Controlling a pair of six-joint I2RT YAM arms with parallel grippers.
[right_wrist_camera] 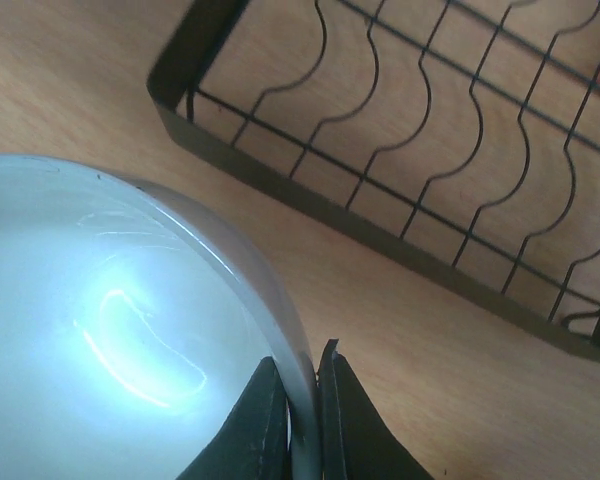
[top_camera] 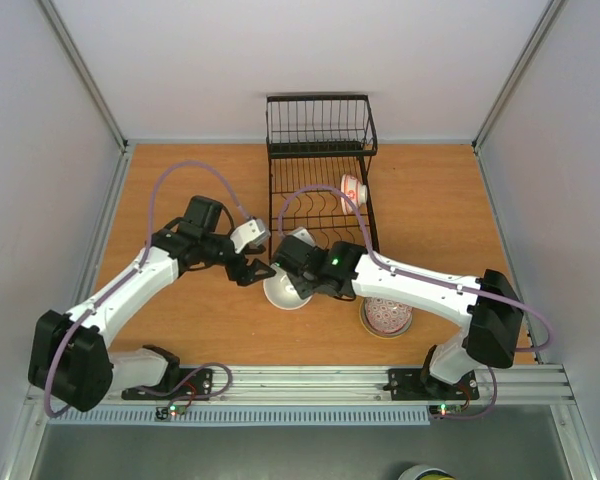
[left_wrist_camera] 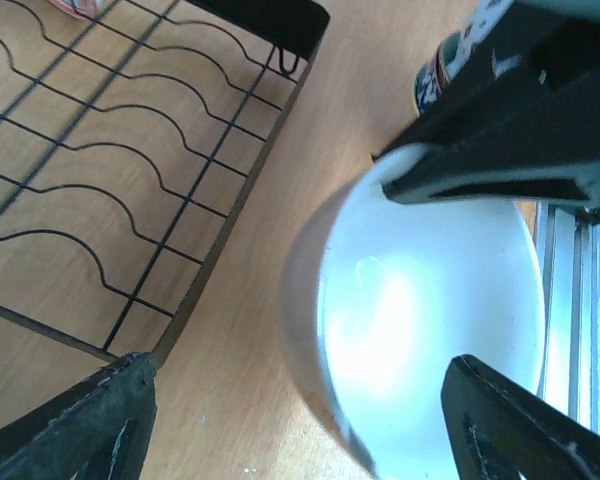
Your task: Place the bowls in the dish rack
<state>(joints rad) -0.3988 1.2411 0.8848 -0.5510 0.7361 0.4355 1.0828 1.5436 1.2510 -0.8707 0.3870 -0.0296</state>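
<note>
The right fingers (right_wrist_camera: 263,428) are pinching narrow on the rim of the white bowl (right_wrist_camera: 110,330), one inside and one outside, with only their tips showing in the wrist view. The bowl is tilting just beside the rack's (top_camera: 318,150) near-left corner; whether it is touching the worktop (top_camera: 220,325) I cannot tell. The right arm is reaching leftward, low over the worktop. The left fingers (left_wrist_camera: 90,430) are standing wide apart on either side of the bowl, not touching it, with the left arm stretching in from the left. A patterned bowl (top_camera: 387,317) is sitting half hidden under the right arm. A red-marked bowl (top_camera: 353,189) is leaning in the rack, too small to make out.
</note>
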